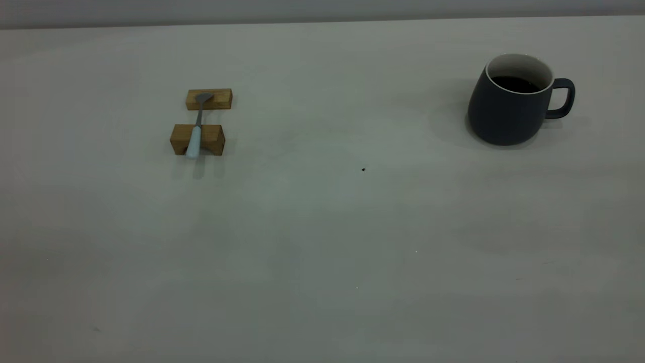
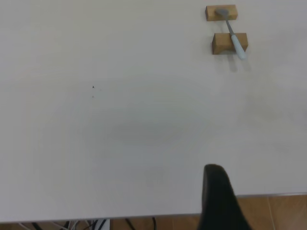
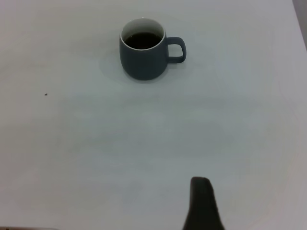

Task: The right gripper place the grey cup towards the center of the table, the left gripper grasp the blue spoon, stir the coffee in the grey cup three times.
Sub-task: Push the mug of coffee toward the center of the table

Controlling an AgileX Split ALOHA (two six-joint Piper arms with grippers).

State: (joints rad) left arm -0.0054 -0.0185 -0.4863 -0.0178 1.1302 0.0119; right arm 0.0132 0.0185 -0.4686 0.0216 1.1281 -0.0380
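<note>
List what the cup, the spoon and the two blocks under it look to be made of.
Cup: likely ceramic, with a matte slate-grey outside, a white inside and a thin pale rim.
Spoon: grey neck and bowl look like metal; the pale blue handle may be plastic or glazed, which cannot be told here.
Blocks: wood, honey-brown, with plain sawn-looking faces and square edges.

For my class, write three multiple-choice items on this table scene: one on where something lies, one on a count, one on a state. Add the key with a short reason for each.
1. The blue spoon lies
A. inside the cup
B. across two wooden blocks
C. flat on the table

2. How many wooden blocks are there?
A. one
B. two
C. four

3. The grey cup is
A. upright, holding dark coffee
B. tipped over
C. upright and empty

Key: 1 B, its bowl rests on the far block and its handle on the near one; 2 B, two show in the exterior and left wrist views; 3 A, it stands upright with dark liquid inside.
</note>
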